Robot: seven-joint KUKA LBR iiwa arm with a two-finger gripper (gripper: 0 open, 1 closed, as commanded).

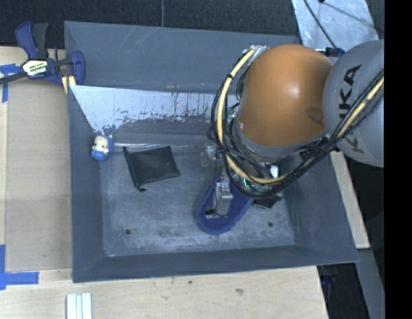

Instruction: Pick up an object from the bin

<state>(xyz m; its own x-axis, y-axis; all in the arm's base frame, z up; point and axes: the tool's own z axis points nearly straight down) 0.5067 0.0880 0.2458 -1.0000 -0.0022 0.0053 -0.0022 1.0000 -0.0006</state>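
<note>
1. Three loose things lie on the floor of the grey bin [86,244], and none of them touches another.
2. Nearest the gripper is a blue curved piece [222,223], shaped like a loop or scoop. It lies right of the middle of the floor, toward the near wall.
3. The gripper [223,201] is low in the bin, directly over this blue piece. Its metal tip shows against the upper inner side of the curve, touching it or just inside it.
4. How far the gripper is open cannot be told, because the wrist above hides most of it. Whether it has hold of the blue piece cannot be told either.
5. The blue piece appears to rest flat on the bin floor.
6. A round orange cover [286,95] sits over the wrist, with yellow and black cables [226,105] looped down its left side. Together they hide the back right part of the floor.
7. A black flat pouch [151,165] lies left of the middle, close to the back wall and turned slightly askew. It is apart from the gripper.
8. A small blue and white toy [100,148] sits in the back left corner of the floor, at the foot of the sloping wall. It is just left of the pouch.
</note>
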